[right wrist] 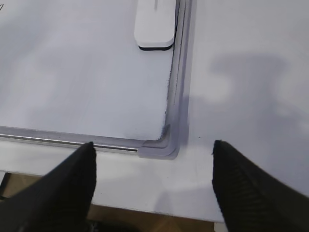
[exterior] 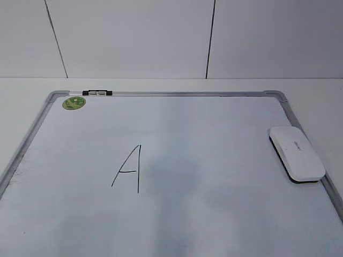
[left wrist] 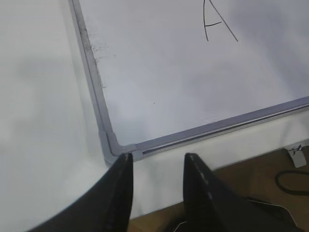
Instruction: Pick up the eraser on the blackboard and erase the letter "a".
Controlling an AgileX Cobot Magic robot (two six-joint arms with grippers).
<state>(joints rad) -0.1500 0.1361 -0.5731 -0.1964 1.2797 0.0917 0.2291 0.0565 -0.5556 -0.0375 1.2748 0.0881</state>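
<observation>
Both grippers sit at the near edge of the desk (exterior: 161, 85), neither holding anything. Left gripper (left wrist: 157, 162): jaws partly open, narrow gap, hanging just over the near-left corner of the whiteboard (left wrist: 193, 137), nothing between them. Right gripper (right wrist: 152, 150): jaws wide apart, straddling the near-right corner of the whiteboard frame from above, also empty. Neither arm shows in the exterior view.

Brown floor and a black cable (left wrist: 289, 181) visible past the desk's near edge in the left wrist view.

Whiteboard lies flat on the white desk, white surface, silver-grey frame, rounded corners. Some dark smudging along the inside of the left frame rail.

Mid-board, left of centre: a tall angular capital "A" (exterior: 128, 168) in thin black marker. No lowercase cursive mark can be made out in any view.

Eraser (exterior: 296, 152) lies on the board at its right side, white top up, black felt down, long axis running roughly along the right frame rail and just beside it, slightly angled. It's well apart from both grippers and from the capital "A".

Far edge: round green sticker (exterior: 74, 103) in the far-left corner of the board, and a small black-and-silver clip (exterior: 97, 93) on the far rail next to it. White panelled wall (exterior: 134, 37) behind.
</observation>
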